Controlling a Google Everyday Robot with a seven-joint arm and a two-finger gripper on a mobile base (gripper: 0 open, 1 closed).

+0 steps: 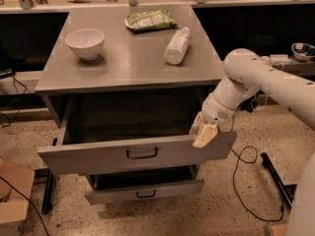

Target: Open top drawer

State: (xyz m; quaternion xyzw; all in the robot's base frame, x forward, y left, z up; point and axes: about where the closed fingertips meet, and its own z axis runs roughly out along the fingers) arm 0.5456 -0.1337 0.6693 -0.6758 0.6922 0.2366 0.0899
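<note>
The top drawer (pixel 98 156) is a wide grey metal drawer with a small dark bracket handle (pixel 141 154) at its centre. It stands pulled far out of the grey cabinet (pixel 128 65), its deep box open and dark inside. My gripper (pixel 203 133) hangs from the white arm (pixel 256 80) at the drawer's right end, its pale fingers hooked over the top edge of the drawer front.
On the cabinet top lie a white bowl (pixel 85 43), a green snack bag (pixel 150 20) and a lying plastic bottle (pixel 177 45). A lower drawer (pixel 142 191) sticks out slightly below. A cardboard box (pixel 12 195) stands at left. Cables (pixel 246 156) lie on the floor at right.
</note>
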